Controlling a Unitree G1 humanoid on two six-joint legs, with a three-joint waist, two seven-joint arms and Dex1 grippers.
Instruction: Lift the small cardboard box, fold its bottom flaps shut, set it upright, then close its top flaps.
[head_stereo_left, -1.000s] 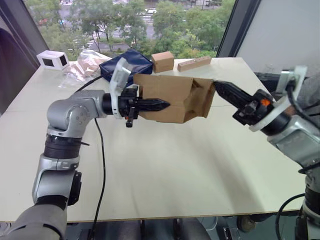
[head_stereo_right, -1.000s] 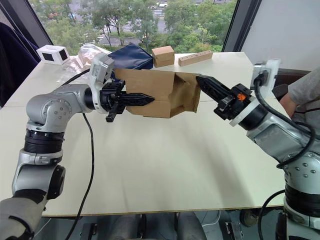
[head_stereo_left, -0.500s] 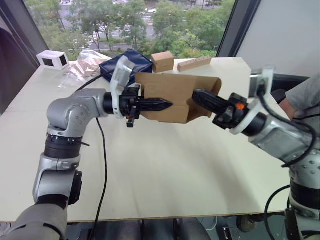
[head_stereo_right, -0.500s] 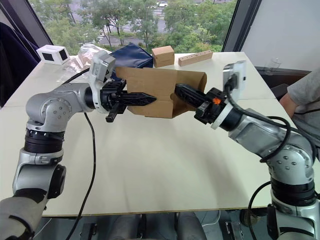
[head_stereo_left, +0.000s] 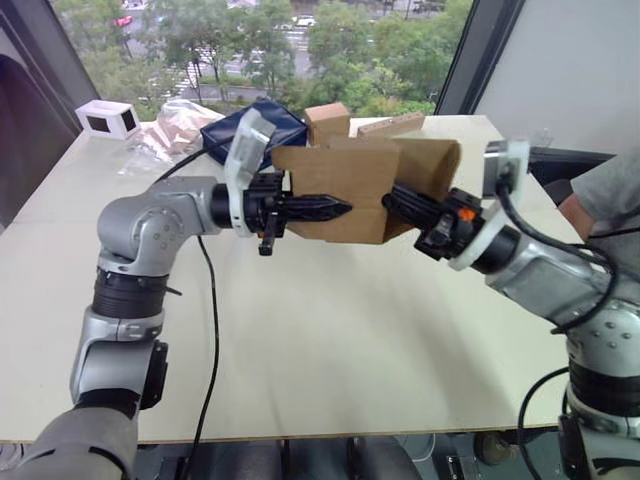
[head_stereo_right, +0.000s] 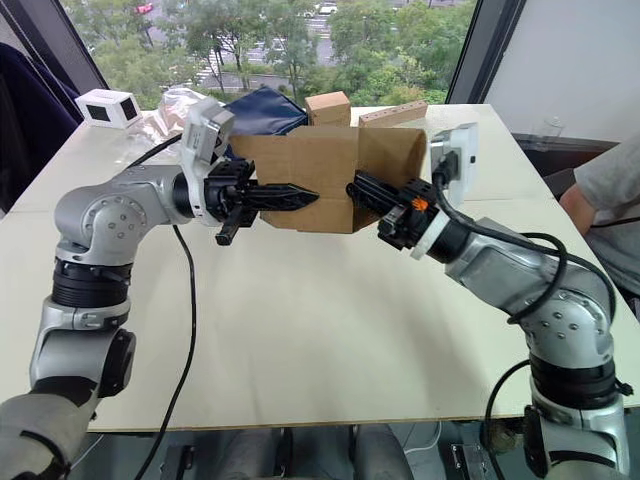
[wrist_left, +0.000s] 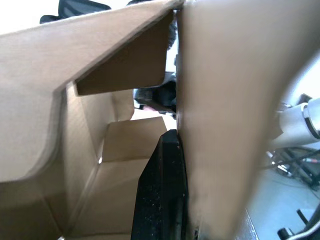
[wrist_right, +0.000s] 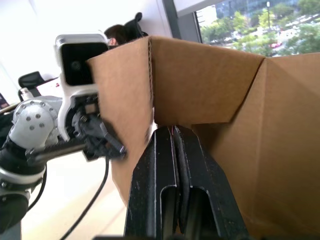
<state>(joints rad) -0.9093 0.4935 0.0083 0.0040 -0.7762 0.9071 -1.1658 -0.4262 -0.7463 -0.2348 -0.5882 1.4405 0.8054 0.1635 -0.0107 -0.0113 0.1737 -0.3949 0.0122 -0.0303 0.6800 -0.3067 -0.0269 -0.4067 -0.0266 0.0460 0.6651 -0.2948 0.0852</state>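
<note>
I hold the small cardboard box (head_stereo_left: 340, 180) above the table, lying on its side. My left gripper (head_stereo_left: 335, 208) is shut on its front wall: one finger lies along the outside, and the other finger (wrist_left: 162, 190) is inside the box. My right gripper (head_stereo_left: 392, 197) is shut with nothing in it. It pokes into the box's right-hand end, where its fingertips (wrist_right: 175, 135) touch an inner corner. One flap (head_stereo_left: 432, 165) at that end stands out toward the right. Inner flaps (wrist_left: 122, 57) lean partly inward. I cannot tell which end is the bottom.
Behind the box lie a smaller cardboard cube (head_stereo_left: 325, 120), a long tan block (head_stereo_left: 390, 125), a dark blue bag (head_stereo_left: 235, 130), a clear plastic bag (head_stereo_left: 165, 130) and a white box (head_stereo_left: 106, 118). A person's grey sleeve (head_stereo_left: 610, 195) shows at the right. The white table (head_stereo_left: 330, 330) extends toward me.
My right gripper has moved left, from outside the box's right end into it. The flaps folded across that end have swung open. My left gripper has kept its hold.
</note>
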